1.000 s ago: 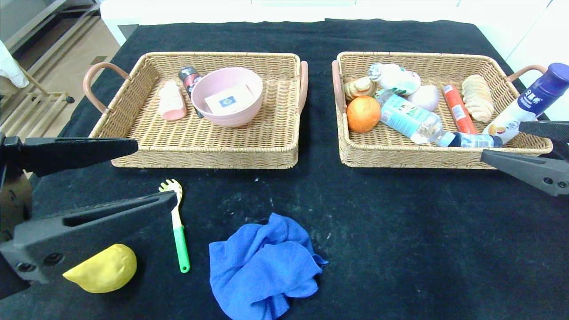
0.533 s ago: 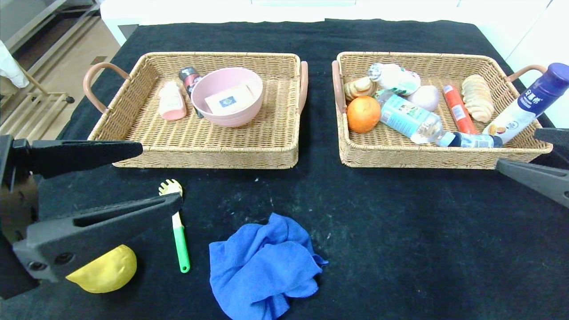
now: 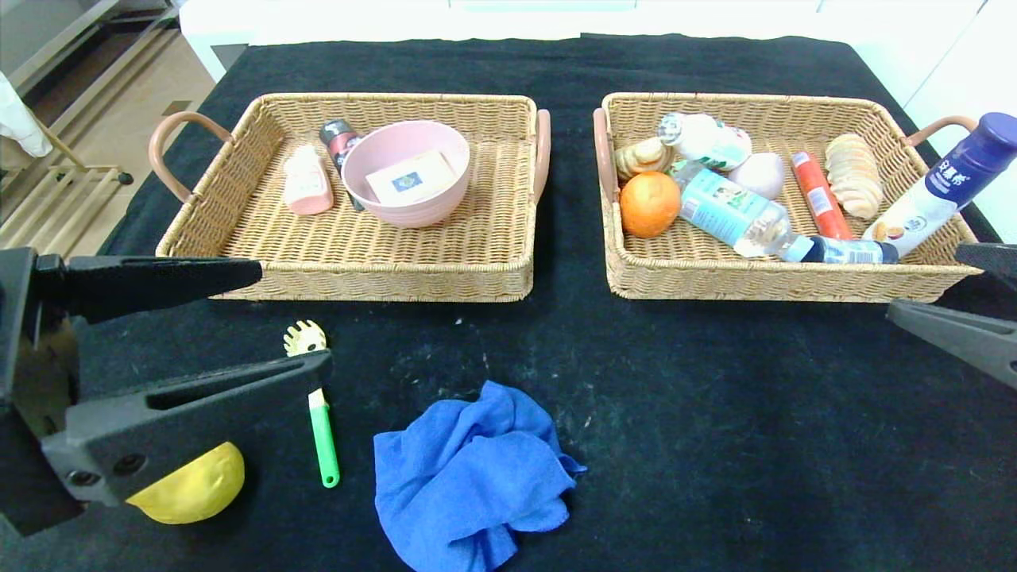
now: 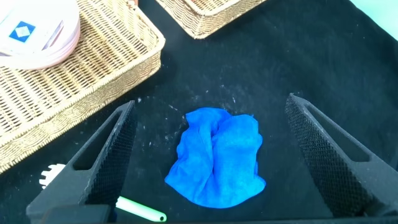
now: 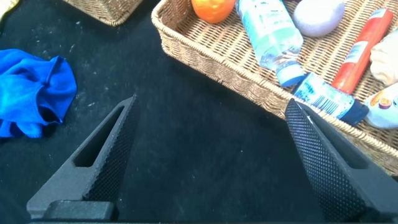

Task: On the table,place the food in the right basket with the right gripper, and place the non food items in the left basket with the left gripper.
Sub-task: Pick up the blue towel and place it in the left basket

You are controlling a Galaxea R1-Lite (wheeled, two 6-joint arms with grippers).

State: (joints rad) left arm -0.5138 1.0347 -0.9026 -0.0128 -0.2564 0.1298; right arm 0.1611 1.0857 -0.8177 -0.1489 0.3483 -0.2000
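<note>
Table (image 3: pixel 715 445): matt black cloth, whitish scuffs near the towel. Baskets (image 3: pixel 357 278) (image 3: pixel 763 278): woven wicker, rough, smooth pinkish handles. Towel (image 3: pixel 469 477): soft blue cloth, crumpled, fuzzy. Bowl (image 3: pixel 405 199) in the left basket: matt pink plastic. Fork (image 3: pixel 322 433) beside the towel: smooth plastic, green handle. Pear (image 3: pixel 195 492): dull yellow skin. Water bottle (image 3: pixel 735 214): clear glossy plastic, paper label. Gripper fingers (image 4: pixel 323 149): dark matt plastic, finely textured inner pads.
</note>
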